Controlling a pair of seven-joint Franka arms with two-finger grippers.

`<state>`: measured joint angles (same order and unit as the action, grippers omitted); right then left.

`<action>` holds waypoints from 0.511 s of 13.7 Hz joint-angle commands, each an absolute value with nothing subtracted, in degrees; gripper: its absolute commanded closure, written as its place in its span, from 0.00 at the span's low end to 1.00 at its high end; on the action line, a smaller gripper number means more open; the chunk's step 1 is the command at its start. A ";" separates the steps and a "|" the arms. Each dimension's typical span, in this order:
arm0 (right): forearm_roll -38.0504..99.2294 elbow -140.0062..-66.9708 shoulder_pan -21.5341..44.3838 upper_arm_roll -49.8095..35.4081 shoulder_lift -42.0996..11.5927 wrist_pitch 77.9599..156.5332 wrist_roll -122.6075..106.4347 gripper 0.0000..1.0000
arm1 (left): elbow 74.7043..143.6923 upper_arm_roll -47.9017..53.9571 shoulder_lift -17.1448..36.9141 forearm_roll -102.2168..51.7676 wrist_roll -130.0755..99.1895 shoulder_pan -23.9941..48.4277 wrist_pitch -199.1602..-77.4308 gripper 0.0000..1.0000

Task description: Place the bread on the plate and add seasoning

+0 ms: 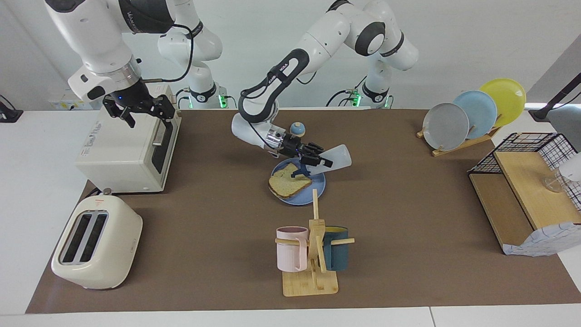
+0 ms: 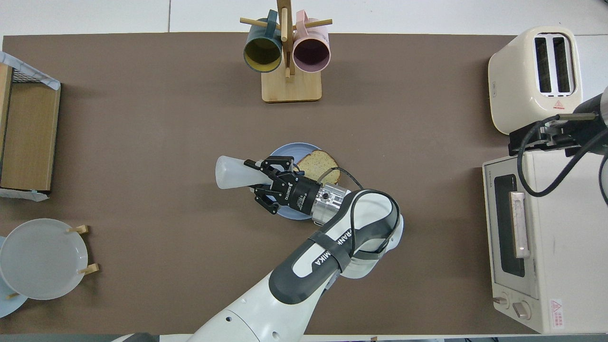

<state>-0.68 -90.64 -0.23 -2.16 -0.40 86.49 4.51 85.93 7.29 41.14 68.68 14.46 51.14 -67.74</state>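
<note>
Facing view: left gripper point(image 1: 317, 162) is clamping the seasoning point(image 1: 336, 159) tilted over the plate point(image 1: 317, 193), where the bread point(image 1: 288, 184) is lying; right gripper point(image 1: 138, 111) is hovering spread apart over the oven point(image 1: 122, 154).

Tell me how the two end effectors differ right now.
The left end effector is shut on the seasoning, tipped over the plate; the right end effector is open and holds nothing. The left hangs mid-table; the right hangs over the toaster oven. Both are black, two-fingered.
</note>
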 commanded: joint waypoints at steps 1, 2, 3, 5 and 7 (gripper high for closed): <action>-1.23 -92.02 -0.97 -2.55 0.79 86.40 3.52 0.00 | 86.66 7.29 40.87 69.79 15.03 50.62 -68.03 1.00; -1.23 -92.02 -0.97 -2.55 0.79 86.40 3.52 0.00 | 86.83 7.29 40.96 69.44 15.03 51.32 -67.59 1.00; -1.23 -92.02 -0.97 -2.55 0.79 86.40 3.52 0.00 | 86.23 7.38 40.87 68.56 15.03 52.46 -66.11 1.00; -1.23 -92.02 -0.97 -2.55 0.79 86.40 3.52 0.00 | 86.04 7.29 40.61 66.45 15.03 55.18 -65.65 1.00; -1.23 -92.02 -0.97 -2.55 0.79 86.40 3.52 0.00 | 86.13 7.38 40.69 66.27 15.03 55.81 -65.65 1.00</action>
<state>-0.68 -90.68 -0.23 -2.15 -0.40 86.49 4.51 85.92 7.93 41.15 67.10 14.63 54.84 -66.57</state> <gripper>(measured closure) 0.000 0.559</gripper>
